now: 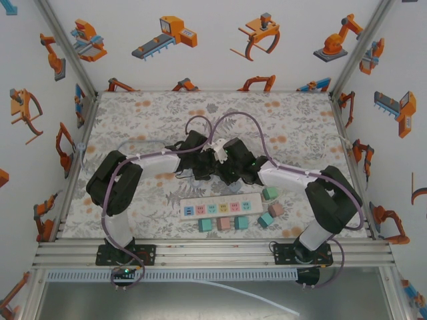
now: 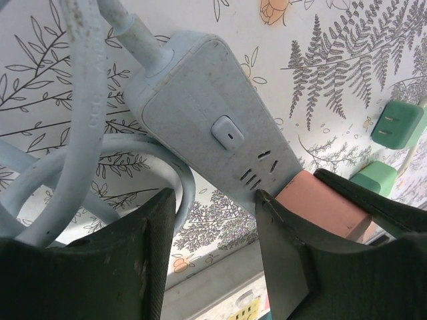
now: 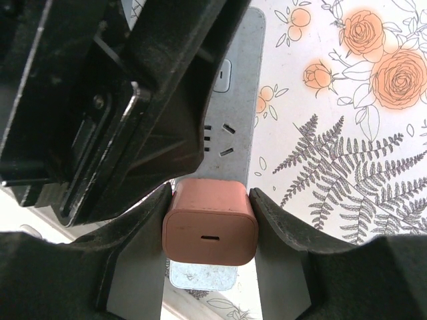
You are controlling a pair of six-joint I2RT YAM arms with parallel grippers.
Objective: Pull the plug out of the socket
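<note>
A pale grey socket (image 2: 213, 113) with a rocker switch and a thick white cable (image 2: 87, 100) is held up over the floral table mat. A salmon-pink plug (image 3: 210, 230) sits pushed into its end. My right gripper (image 3: 210, 200) is shut on the plug, one pad on each side. In the left wrist view the plug (image 2: 320, 203) shows at the socket's far end. My left gripper (image 2: 213, 200) has narrow jaws at the socket's near edge. Its right finger (image 2: 287, 260) touches the socket and its left finger (image 2: 133, 267) meets the cable loop. Both grippers meet mid-table, left (image 1: 202, 162) and right (image 1: 227, 163).
A long white power strip (image 1: 220, 208) with coloured outlets lies near the front edge. Loose plugs lie around it: green (image 1: 270, 193), pink (image 1: 275, 211), teal (image 1: 265, 219). Two green plugs (image 2: 397, 123) show beyond the socket. Printed walls enclose the table.
</note>
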